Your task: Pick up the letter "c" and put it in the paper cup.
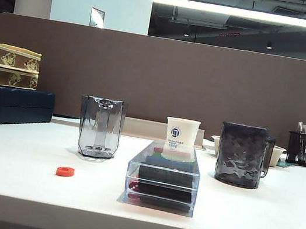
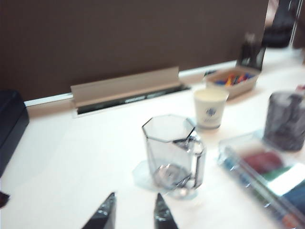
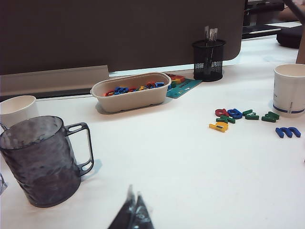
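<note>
The letter "c" (image 1: pixel 65 171) is a small red-orange ring lying flat on the white table, front left of the clear glass (image 1: pixel 100 127). It does not show in either wrist view. The paper cup (image 1: pixel 181 136) stands upright behind the clear plastic box (image 1: pixel 163 178); it also shows in both wrist views (image 2: pixel 210 108) (image 3: pixel 16 109). Neither gripper appears in the exterior view. My left gripper (image 2: pixel 136 202) is open with nothing between its fingers, held high, well back from the clear glass (image 2: pixel 174 152). My right gripper (image 3: pixel 134 198) is shut and empty, held high, well away from the dark mug (image 3: pixel 40 162).
A dark textured mug (image 1: pixel 242 154) stands right of the box. Further right are a tray of coloured letters (image 3: pixel 131 91), loose letters (image 3: pixel 238 117), a mesh pen holder (image 3: pixel 208 59) and another white cup (image 3: pixel 289 89). Stacked boxes (image 1: pixel 3 88) sit far left; a brown partition (image 1: pixel 165 81) closes the back.
</note>
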You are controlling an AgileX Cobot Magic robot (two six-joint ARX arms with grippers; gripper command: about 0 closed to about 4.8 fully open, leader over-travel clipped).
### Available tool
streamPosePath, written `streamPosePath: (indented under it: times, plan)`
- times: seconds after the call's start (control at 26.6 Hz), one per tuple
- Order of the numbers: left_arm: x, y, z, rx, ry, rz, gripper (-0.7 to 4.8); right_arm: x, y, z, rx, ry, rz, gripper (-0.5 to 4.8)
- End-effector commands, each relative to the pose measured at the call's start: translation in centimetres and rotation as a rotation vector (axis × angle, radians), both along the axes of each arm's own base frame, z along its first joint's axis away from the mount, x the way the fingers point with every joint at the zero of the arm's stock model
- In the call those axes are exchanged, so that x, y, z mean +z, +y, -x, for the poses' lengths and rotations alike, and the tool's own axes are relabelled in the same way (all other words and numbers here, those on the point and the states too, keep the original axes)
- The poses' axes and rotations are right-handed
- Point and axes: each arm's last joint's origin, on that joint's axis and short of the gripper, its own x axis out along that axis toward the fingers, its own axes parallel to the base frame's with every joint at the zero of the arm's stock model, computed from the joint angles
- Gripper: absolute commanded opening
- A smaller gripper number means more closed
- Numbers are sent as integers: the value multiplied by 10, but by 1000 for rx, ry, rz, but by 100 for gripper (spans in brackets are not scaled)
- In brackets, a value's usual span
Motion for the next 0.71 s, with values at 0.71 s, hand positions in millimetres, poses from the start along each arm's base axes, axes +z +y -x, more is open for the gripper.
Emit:
streamPosePath:
  times: [0.71]
  plan:
    - [-16,-26,-58,-293,273,-213,152,-1,0,0,2,-6,-1,-1]
